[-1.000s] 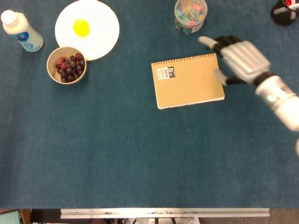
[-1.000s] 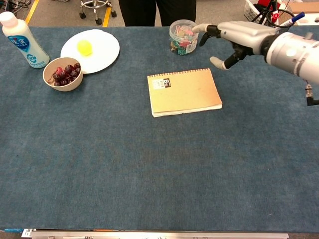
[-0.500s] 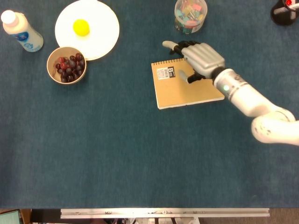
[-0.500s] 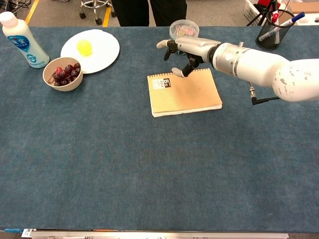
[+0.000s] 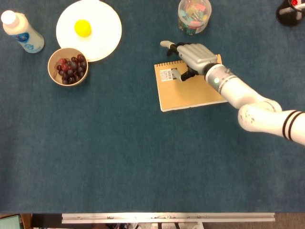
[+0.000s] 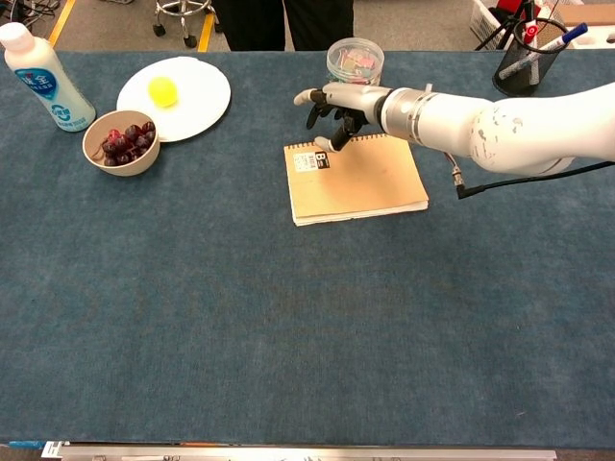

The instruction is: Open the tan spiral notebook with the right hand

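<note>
Head view: on a blue cloth-covered table [image 5: 143, 157], the robot's right arm [image 5: 248, 102] reaches in from the right edge and stretches across the tan spiral notebook [image 5: 186, 90], which lies flat and closed near the table's far middle, its wire binding along the far edge and a white label at its far left corner. The reach puts the right hand [image 5: 193, 56] over that bound edge, toward the label corner, probably to find a cover edge to lift. The hand grasps nothing: its fingers are spread, one extended past the binding toward the far left, while a darker fingertip [image 5: 184, 75] points down beside the label; whether it touches the cover cannot be told. The cover shows no lift, so the opening step appears not yet begun.

To the far left, well apart from the notebook, a white plate [image 5: 102, 40] carries a small yellow round fruit [image 5: 83, 27]; just beside it stands a tan bowl of dark grapes [image 5: 67, 66], and a white bottle [image 5: 21, 32] sits at the far left corner. A clear jar of coloured clips [image 5: 194, 15] stands just beyond the hand, near enough that a careless sweep could knock it. A black pen holder [image 6: 531, 60] occupies the far right corner. The left hand appears in neither view.
</note>
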You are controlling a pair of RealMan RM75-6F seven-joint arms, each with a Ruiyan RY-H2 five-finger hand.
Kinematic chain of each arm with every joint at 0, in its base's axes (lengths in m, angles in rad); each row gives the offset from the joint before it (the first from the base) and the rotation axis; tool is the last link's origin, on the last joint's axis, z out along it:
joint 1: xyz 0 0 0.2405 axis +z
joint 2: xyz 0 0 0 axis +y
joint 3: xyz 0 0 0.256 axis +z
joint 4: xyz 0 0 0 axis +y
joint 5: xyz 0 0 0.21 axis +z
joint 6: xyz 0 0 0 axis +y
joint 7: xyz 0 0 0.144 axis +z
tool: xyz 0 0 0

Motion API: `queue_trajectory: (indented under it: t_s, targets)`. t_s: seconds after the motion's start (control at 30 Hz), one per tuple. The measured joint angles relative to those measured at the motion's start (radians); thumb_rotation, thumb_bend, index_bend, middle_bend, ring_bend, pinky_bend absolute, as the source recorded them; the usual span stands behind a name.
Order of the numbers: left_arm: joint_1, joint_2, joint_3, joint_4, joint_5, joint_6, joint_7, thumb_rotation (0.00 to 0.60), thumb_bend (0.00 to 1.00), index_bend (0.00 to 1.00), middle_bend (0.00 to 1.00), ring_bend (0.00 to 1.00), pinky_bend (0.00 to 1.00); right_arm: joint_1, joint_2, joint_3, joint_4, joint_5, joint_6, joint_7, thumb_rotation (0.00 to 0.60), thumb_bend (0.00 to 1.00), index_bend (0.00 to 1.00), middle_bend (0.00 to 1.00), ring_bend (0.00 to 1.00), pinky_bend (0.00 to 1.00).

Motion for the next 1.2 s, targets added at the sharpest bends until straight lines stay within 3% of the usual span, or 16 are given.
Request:
queue_trajectory:
  t_s: [0.3,0.47,0.77,1.2]
  targets:
    - [0.002,-0.001,-0.001,0.008,-0.006,-0.001,-0.001,0.6,0.41,0.14,0.09,0.09,0.15,0.036,-0.049,-0.04,0.094,0.016,-0.062,0.031,0.559,0.46,0.03,0.26,0.11,0.14]
    - [0.002,-0.003,-0.002,0.012,-0.004,0.0,-0.003,0.6,0.41,0.14,0.09,0.09,0.15,0.036,-0.044,-0.045,0.08,-0.008,-0.066,0.044,0.547,0.46,0.03,0.26,0.11,0.14]
    - [0.004,-0.005,0.0,0.012,-0.002,0.0,0.002,0.6,0.41,0.14,0.09,0.09,0.15,0.01,0.016,-0.057,-0.047,-0.109,-0.068,0.064,0.53,0.46,0.03,0.26,0.11,0.14]
    - [0.011,-0.004,0.002,0.009,0.003,0.01,0.005,0.6,0.41,0.14,0.09,0.09,0.15,-0.053,0.152,-0.102,-0.311,-0.299,-0.061,0.09,0.509,0.46,0.03,0.27,0.11,0.14]
